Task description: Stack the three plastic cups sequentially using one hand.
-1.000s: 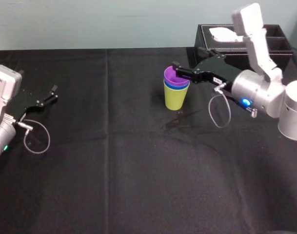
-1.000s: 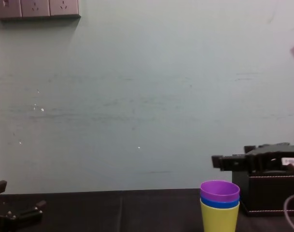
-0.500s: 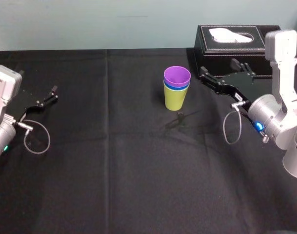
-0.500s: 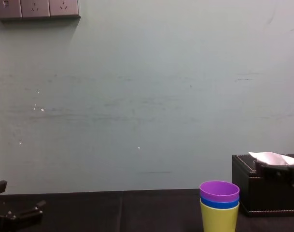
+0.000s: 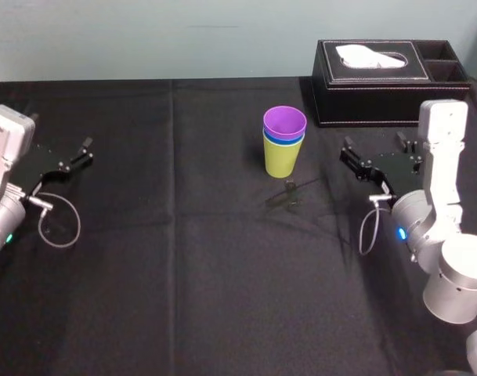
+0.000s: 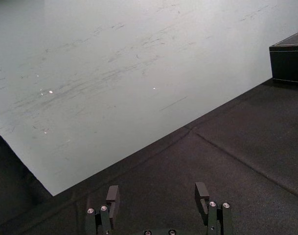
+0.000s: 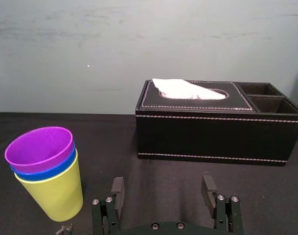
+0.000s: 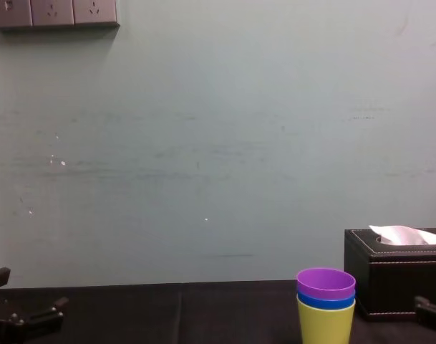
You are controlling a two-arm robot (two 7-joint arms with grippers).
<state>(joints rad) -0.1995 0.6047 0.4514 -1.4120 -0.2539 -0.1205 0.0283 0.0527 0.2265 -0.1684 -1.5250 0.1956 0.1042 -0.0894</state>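
The three plastic cups stand nested in one upright stack (image 5: 284, 141) at the table's middle back: purple (image 7: 39, 148) on top, blue (image 7: 46, 169) in the middle, yellow-green (image 7: 53, 196) at the bottom. The stack (image 8: 326, 301) stands free, touched by nothing. My right gripper (image 5: 373, 149) hovers to the right of the stack and a little nearer to me, well apart from it, open and empty, with its fingers (image 7: 208, 186) spread wide. My left gripper (image 5: 83, 153) rests parked at the far left, open and empty (image 6: 157, 193).
A black tissue box (image 5: 379, 70) with a white tissue sticking out stands at the back right, behind my right gripper and right of the cups. A black cloth (image 5: 183, 258) covers the table. A pale wall (image 8: 218, 143) rises behind it.
My right gripper has pulled back from the rim of the cup stack, to the right and toward me. The stacked cups have not moved. The left arm stayed still.
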